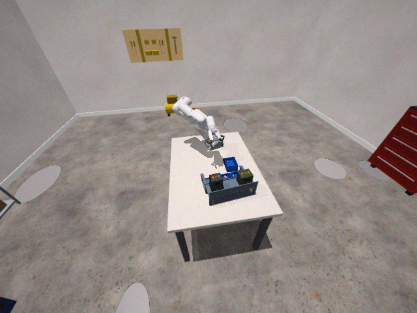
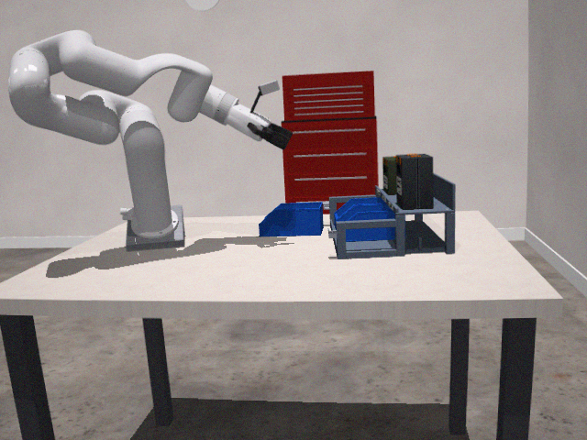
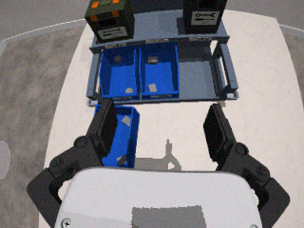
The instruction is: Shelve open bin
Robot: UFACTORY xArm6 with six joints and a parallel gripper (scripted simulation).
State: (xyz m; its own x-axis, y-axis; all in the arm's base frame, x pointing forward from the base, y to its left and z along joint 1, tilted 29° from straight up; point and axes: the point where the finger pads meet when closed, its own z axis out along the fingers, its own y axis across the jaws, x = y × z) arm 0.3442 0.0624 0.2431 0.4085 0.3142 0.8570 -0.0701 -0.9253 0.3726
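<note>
A blue open bin (image 1: 230, 163) (image 2: 291, 220) (image 3: 127, 146) with small parts in it stands on the white table (image 1: 191, 202) (image 2: 284, 279) (image 3: 260, 51), just in front of the grey shelf (image 1: 232, 192) (image 2: 400, 236) (image 3: 226, 72). Two blue bins (image 1: 229, 175) (image 2: 365, 210) (image 3: 121, 72) (image 3: 159, 71) stand side by side on the shelf's floor. In the wrist view the place to their right (image 3: 198, 72) is free. My gripper (image 1: 217, 143) (image 2: 280, 137) (image 3: 161, 112) is open and empty. It hangs tilted, well above the table bin and back from it toward the arm's base.
A dark green box (image 1: 244, 175) (image 2: 389, 175) (image 3: 110, 15) and a black box (image 1: 215, 180) (image 2: 415, 181) (image 3: 205, 3) stand on the shelf's upper board. A red tool cabinet (image 1: 397, 148) (image 2: 326, 142) stands on the floor beyond the table.
</note>
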